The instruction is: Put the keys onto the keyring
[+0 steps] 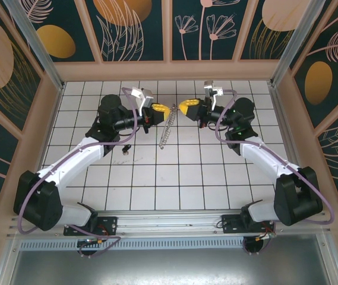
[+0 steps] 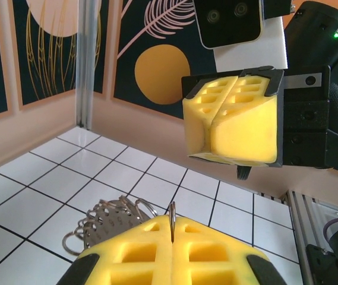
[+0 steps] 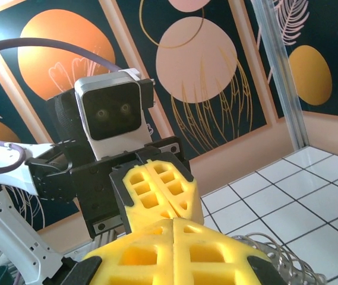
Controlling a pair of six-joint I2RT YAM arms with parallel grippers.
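Over the far half of the tiled worktop (image 1: 157,190), midway between its left and right edges: left gripper (image 1: 161,110) and right gripper (image 1: 186,107), yellow tips facing each other, near but apart.

On the left: pads pressed flat together, with a thin wire of the keyring (image 1: 167,129) standing up out of the seam in the left wrist view. Pinched there, as far as can be told. Just beyond those pads, to their upper left in that view: a bunch of silvery coils and small rings over the white tiles.

From above: a bumpy silver chain slanting from just under the gap between the two tips toward the near edge, ending short of the worktop's centre. Cannot tell whether its lower end rests on the tiles or hangs free.

On the right: pads likewise shut tight, seam to seam, nothing visible between them. In the right wrist view, curls of the same chain just past those pads, low on the right side. Touching or not, cannot tell.

The keys (image 1: 124,149): seemingly the tiny dark speck lying on the tiles left of centre, well apart from both tips and from the keyring. Too small for any detail.
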